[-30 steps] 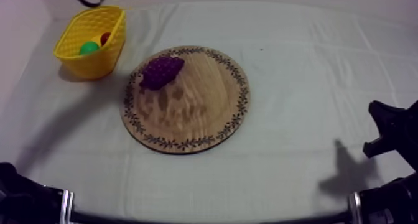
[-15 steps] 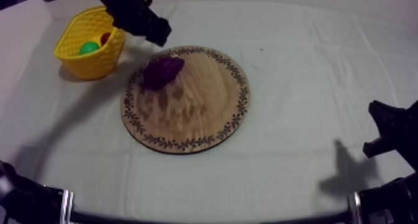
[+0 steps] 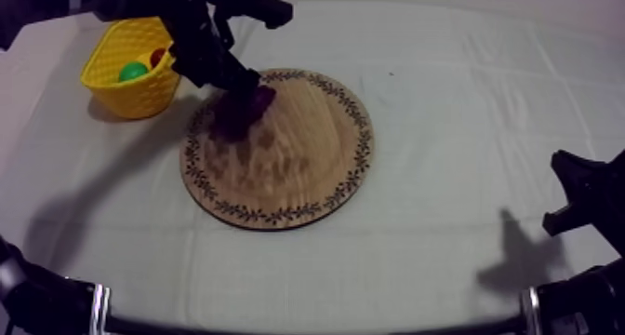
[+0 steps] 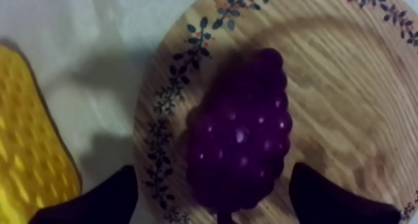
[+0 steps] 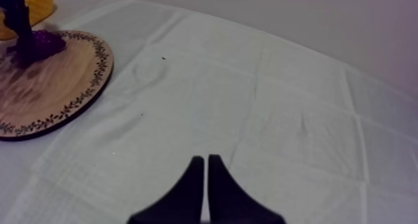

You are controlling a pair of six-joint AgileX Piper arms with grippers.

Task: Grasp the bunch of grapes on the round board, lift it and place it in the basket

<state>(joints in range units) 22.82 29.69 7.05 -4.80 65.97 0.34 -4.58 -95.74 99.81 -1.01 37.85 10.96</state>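
Observation:
The purple bunch of grapes [image 3: 255,104] lies on the back-left part of the round wooden board [image 3: 298,157]. My left gripper [image 3: 238,89] has come in from the upper left and hangs right over the bunch, partly hiding it. From the left wrist, the grapes [image 4: 242,133] sit between my two spread fingers [image 4: 93,201], which do not touch them; the gripper [image 4: 213,177] is open. The yellow basket [image 3: 121,92] stands left of the board. My right gripper [image 5: 206,161] is shut on nothing, low at the right [image 3: 581,199].
Inside the basket lie a green fruit [image 3: 133,72] and a small red fruit [image 3: 156,55]. The basket's wall [image 4: 31,152] is close beside the board's patterned rim [image 4: 168,102]. Bare cloth [image 5: 249,83] stretches right of the board.
My left arm has swung in from the back left, past the basket, and come down over the grapes with its fingers spread. The grapes and my right arm have not moved.

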